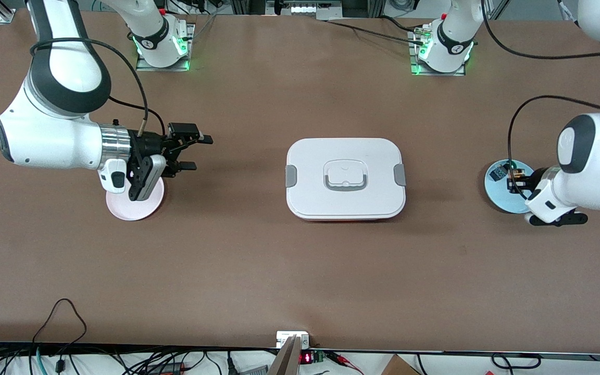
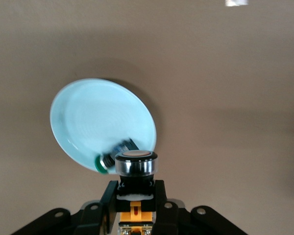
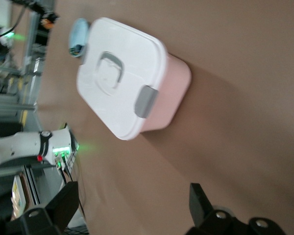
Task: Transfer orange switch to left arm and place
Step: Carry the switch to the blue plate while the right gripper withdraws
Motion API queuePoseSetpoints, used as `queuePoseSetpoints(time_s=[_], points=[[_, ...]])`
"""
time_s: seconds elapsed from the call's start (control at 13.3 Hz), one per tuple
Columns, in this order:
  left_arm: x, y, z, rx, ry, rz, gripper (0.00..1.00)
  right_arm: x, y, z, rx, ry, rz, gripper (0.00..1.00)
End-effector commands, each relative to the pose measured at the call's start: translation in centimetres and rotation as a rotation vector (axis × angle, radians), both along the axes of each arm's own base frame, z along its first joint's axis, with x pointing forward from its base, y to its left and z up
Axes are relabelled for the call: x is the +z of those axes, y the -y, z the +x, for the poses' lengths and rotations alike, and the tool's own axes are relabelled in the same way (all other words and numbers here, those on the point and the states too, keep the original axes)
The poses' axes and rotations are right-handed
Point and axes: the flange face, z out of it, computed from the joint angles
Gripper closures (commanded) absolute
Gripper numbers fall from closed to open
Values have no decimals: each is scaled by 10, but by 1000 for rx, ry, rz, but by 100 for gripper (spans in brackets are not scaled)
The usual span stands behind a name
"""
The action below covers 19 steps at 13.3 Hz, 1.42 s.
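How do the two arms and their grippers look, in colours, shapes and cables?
Both arms are thick rounded white shells with black joint bands. The right arm has a silver ring at its wrist and a black cable looping over it. The left arm also trails a black cable. The right gripper and left gripper are black, with two fingers each. Green lights glow at both bases.

The bench point(image 1: 258, 250) has a matt brown surface, smooth and a little like felt or paper. The box point(image 1: 345, 177) looks like smooth plastic: a white lid with a soft shine, grey clips, and a pink body in the right wrist view. The orange switch point(image 2: 135, 166) has a shiny metal ring around its cap and black and orange plastic below. The pale blue plate point(image 2: 95, 122) is glossy. The pink plate point(image 1: 134, 204) looks smooth. The left gripper point(image 2: 135, 215) is matt black plastic.
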Motion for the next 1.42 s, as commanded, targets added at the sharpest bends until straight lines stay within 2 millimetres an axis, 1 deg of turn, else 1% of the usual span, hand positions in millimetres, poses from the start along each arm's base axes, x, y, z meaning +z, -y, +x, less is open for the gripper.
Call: queuePoseSetpoints(time_s=[0.0, 0.07, 0.15, 0.22, 0.3, 0.37, 0.45, 0.52, 0.6, 0.67, 0.75, 0.82, 0.9, 0.97, 1.12, 1.2, 1.27, 1.35], points=[[-30, -26, 7, -87, 5, 21, 100, 21, 15, -11, -161, -100, -250, 0], [-42, -37, 8, -95, 15, 17, 100, 26, 19, -13, -161, -84, -388, 0], [-56, -44, 10, -105, 20, 4, 100, 29, 25, -14, -181, -82, -478, 0], [-68, -49, 11, -119, 28, -6, 100, 32, 33, -16, -182, -82, -541, 0], [-79, -61, 11, -137, 29, -4, 100, 34, 43, -17, -177, -75, -608, 0], [-88, -71, 9, -146, 27, -5, 100, 44, 53, -20, -192, -58, -702, 0], [-95, -75, 9, -152, 26, -12, 100, 60, 58, -19, -256, -45, -795, 0], [-102, -77, 6, -159, 15, -20, 100, 74, 66, -20, -311, -63, -853, 0], [-106, -79, 5, -164, 11, -24, 100, 90, 80, -17, -340, -59, -855, 0], [-112, -80, 4, -167, 16, -28, 100, 107, 103, -15, -385, -56, -848, 0], [-118, -82, 2, -172, 16, -34, 98, 112, 137, -11, -445, -68, -844, 0], [-121, -85, 0, -167, 11, -36, 95, 118, 162, -9, -454, -55, -842, 0], [-125, -85, -1, -167, 4, -38, 93, 123, 179, -10, -401, -23, -841, 0], [-126, -84, -2, -167, 1, -40, 91, 126, 190, -9, -375, -1, -828, 0], [-130, -84, -6, -168, -11, -43, 90, 131, 188, -5, -390, 43, -815, 0], [-132, -84, -7, -168, -15, -45, 82, 134, 191, -9, -398, 39, -811, 0], [-133, -85, -8, -165, -22, -47, 56, 137, 193, -12, -402, 42, -810, 0], [-129, -91, -9, -155, -21, -48, 16, 139, 194, -16, -398, 47, -808, 0]])
